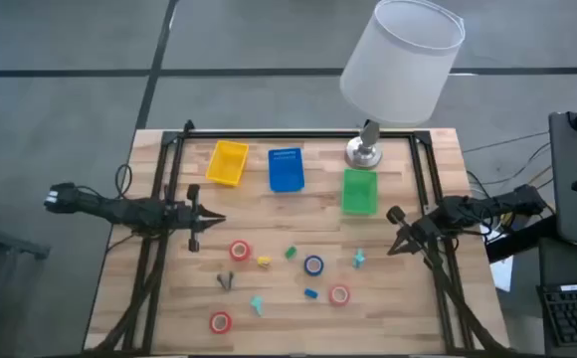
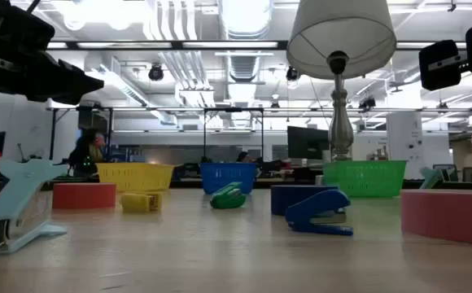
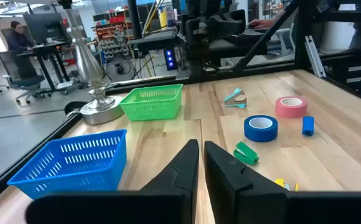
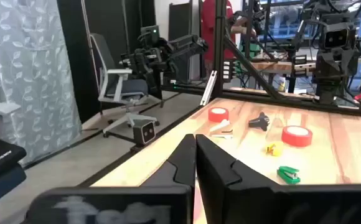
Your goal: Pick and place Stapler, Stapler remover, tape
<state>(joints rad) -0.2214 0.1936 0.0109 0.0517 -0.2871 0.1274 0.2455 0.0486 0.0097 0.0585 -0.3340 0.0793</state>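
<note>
Left gripper point(image 1: 217, 219) and right gripper point(image 1: 393, 246) hang at opposite table edges, fingers pressed together, holding nothing. Tape rolls, like the blue tape point(image 1: 313, 265), lie scattered mid-table, probably awaiting sorting into the baskets point(image 1: 286, 169) behind.

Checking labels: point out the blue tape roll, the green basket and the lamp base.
blue tape roll point(image 1: 313, 265), high view, on its ring.
green basket point(image 1: 359, 191), high view, on its floor.
lamp base point(image 1: 364, 153), high view, on the metal foot.
</note>
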